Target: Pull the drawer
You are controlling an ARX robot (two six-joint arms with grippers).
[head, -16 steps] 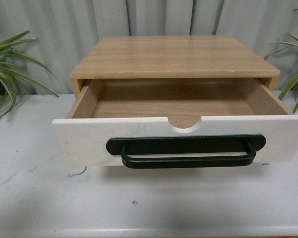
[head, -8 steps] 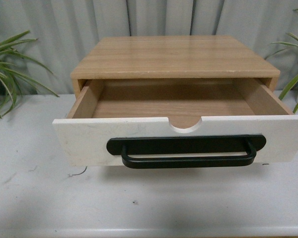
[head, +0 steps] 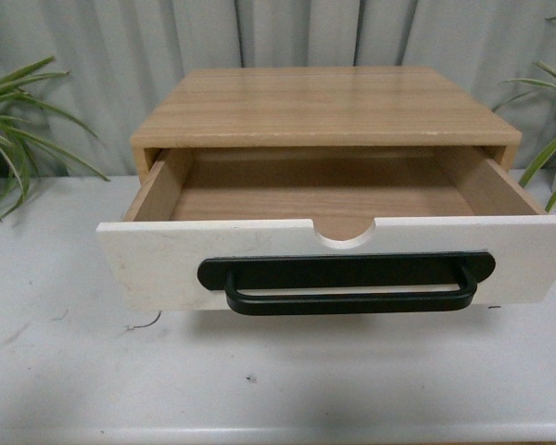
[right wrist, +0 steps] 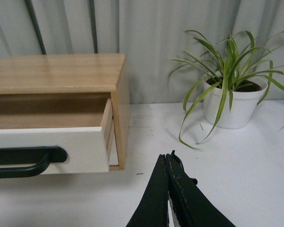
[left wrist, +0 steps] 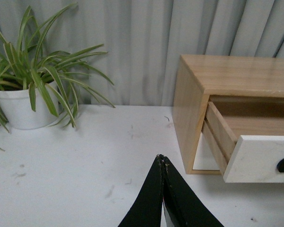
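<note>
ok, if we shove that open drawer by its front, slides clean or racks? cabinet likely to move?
Drawer is wide and pulled well out of the cabinet, so a push near one end would probably rack it; pushing at the handle looks safer. Wood looks rigid, not floppy. The cabinet sits loose on the smooth white table, so it may skid back.

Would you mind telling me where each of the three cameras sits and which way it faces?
Front view: on the robot's body, facing the open drawer head-on; no arm shows.
Left wrist view: on the left arm, looking past the shut left gripper at the cabinet's side and a potted plant.
Right wrist view: on the right arm, beyond the shut right gripper, the cabinet's other side and a second plant.
All share the drawer's white front.
</note>
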